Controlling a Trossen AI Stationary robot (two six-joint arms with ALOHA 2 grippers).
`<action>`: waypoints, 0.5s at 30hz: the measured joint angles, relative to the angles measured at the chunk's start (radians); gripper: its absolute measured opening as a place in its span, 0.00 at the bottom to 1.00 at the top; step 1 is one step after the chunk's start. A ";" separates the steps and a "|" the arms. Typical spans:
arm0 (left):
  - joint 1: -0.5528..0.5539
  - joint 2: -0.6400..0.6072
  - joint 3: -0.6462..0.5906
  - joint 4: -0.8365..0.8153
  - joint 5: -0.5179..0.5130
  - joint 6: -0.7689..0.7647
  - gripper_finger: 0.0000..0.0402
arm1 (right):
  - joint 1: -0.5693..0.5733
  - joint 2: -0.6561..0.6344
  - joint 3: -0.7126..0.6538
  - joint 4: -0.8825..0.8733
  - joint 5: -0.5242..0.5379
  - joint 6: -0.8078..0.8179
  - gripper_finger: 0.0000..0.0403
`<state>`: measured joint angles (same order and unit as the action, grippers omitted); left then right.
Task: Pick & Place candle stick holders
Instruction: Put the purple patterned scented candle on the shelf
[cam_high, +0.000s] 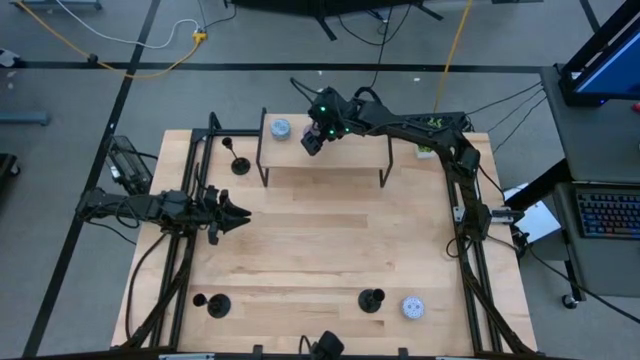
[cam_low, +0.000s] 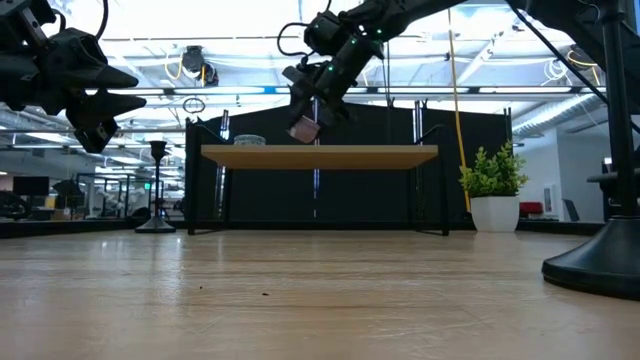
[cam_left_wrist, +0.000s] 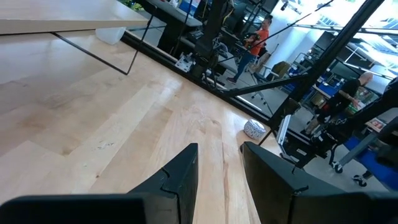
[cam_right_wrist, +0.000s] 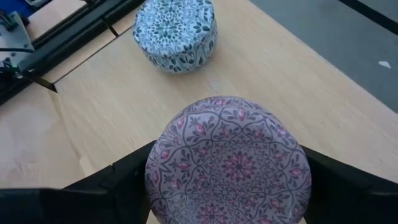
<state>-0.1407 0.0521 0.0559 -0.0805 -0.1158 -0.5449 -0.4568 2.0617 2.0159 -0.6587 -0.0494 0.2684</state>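
Note:
Three matte-black candle stick holders stand on their round bases on the table: one left of the shelf (cam_high: 240, 165), one at the near left (cam_high: 215, 305), one at the near middle (cam_high: 371, 300). My right gripper (cam_high: 315, 140) is over the wooden shelf (cam_high: 325, 155), shut on a lilac patterned tin (cam_right_wrist: 227, 162). A pale-blue tin (cam_right_wrist: 175, 31) sits on the shelf beside it. My left gripper (cam_high: 235, 215) is partly open and empty above the table's left side. My right gripper pinches the lilac tin by opposite sides of its round wall (cam_right_wrist: 155, 180), one finger (cam_right_wrist: 121, 183) on each side, coming from above. In the low view the tin (cam_low: 305, 130) hangs a little tilted, just clear of the shelf top (cam_low: 320, 155).
A third patterned tin (cam_high: 412, 307) lies on the table at the near right. The shelf stands on thin black legs at the table's far middle. Black frame rails run along the table's left (cam_high: 185, 250) and right (cam_high: 465, 230) edges. Bare wood lies between the shelf and the near holders.

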 joint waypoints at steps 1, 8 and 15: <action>0.000 0.000 0.000 0.000 0.000 0.000 0.33 | 0.000 0.000 0.000 0.002 0.000 0.000 0.76; 0.000 0.000 0.000 0.001 0.001 -0.001 0.33 | 0.000 0.000 0.000 0.000 -0.003 -0.001 0.81; 0.000 0.000 0.000 0.001 0.002 -0.004 0.33 | 0.000 0.000 0.000 0.004 -0.003 0.000 0.83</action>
<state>-0.1407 0.0521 0.0559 -0.0792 -0.1143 -0.5484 -0.4564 2.0617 2.0159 -0.6544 -0.0521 0.2680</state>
